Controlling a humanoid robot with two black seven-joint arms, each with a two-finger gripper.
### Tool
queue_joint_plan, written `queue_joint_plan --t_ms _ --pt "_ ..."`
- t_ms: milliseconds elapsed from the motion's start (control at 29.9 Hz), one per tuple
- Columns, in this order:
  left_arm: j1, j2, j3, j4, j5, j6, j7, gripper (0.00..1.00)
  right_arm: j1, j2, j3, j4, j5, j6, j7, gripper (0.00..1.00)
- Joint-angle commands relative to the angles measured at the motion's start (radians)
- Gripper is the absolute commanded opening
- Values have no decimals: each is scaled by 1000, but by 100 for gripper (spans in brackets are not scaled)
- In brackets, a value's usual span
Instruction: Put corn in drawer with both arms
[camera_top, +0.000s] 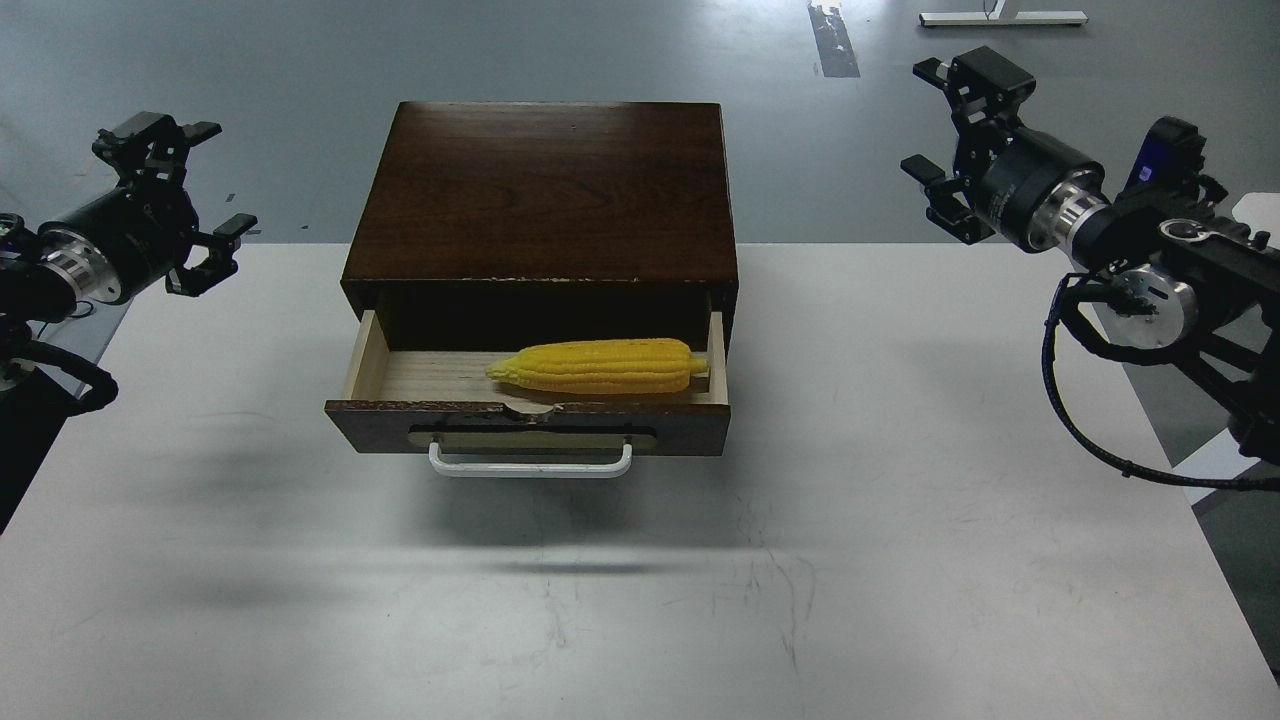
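The yellow corn (598, 366) lies on its side in the open drawer (528, 425) of the dark brown box (545, 190), tapered end to the left, filling the right half. The drawer's white bar handle (530, 465) faces me. My left gripper (190, 205) is open and empty, held in the air off the table's left side. My right gripper (945, 125) is open and empty, raised well to the right of the box and far from the corn.
The white table (640, 580) carries the box at its far middle. Grey floor lies beyond the table's far edge. A white frame foot (1003, 18) shows on the floor at the top right.
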Motion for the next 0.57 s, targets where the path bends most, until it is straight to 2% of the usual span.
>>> queue_joint_plan --t_ms 0,201,535 --pt "0 -1 0 -1 0 0 2 99 -53 -5 13 -3 115 40 -1 96" --pt "6 1 0 -1 0 -3 3 99 -90 9 16 -33 230 58 -1 100" --pt "22 -1 -2 -1 -22 -17 3 99 -127 53 13 -85 233 66 11 100"
